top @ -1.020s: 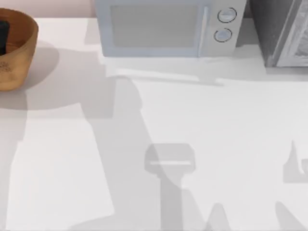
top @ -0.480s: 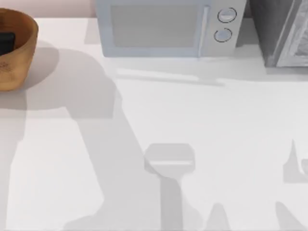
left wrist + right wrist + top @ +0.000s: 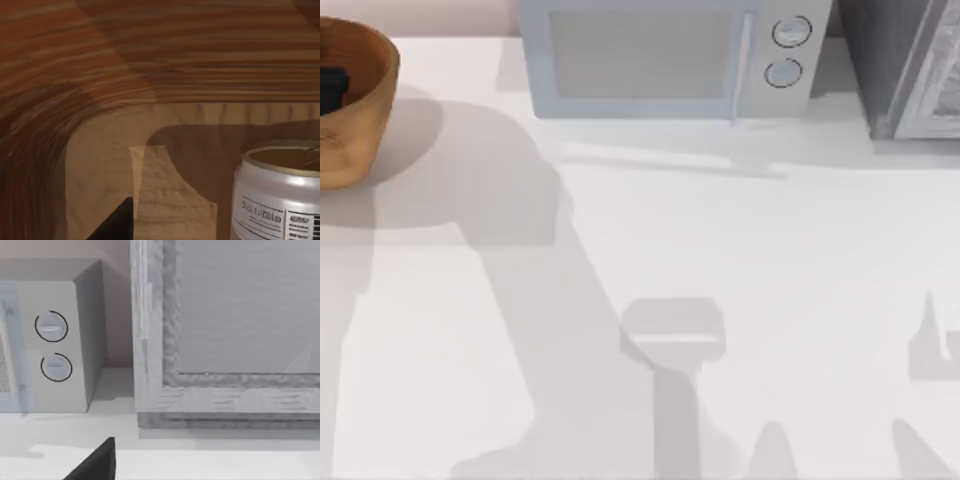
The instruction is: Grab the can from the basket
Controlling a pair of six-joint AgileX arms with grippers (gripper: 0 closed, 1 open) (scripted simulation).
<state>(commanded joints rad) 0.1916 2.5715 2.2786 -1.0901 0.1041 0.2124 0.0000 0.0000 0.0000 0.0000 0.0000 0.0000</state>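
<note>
Left arm reaching into basket (image 3: 365, 120) at the desk's (image 3: 720, 260) ten o'clock corner.
Can (image 3: 277, 200) stands upright on the basket floor, close ahead in the left wrist view; jaws' state can't be told. Best to centre on the can, clear of the wall, before closing. Right arm parked facing the microwave (image 3: 660, 60).

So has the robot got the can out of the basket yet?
Not yet. Done: the left gripper has gone down inside the basket at the table's far left. In hand: its wrist view shows the can standing upright on the basket floor, close by. Left: closing on the can and lifting it out. The right arm is parked near the microwave.
</note>
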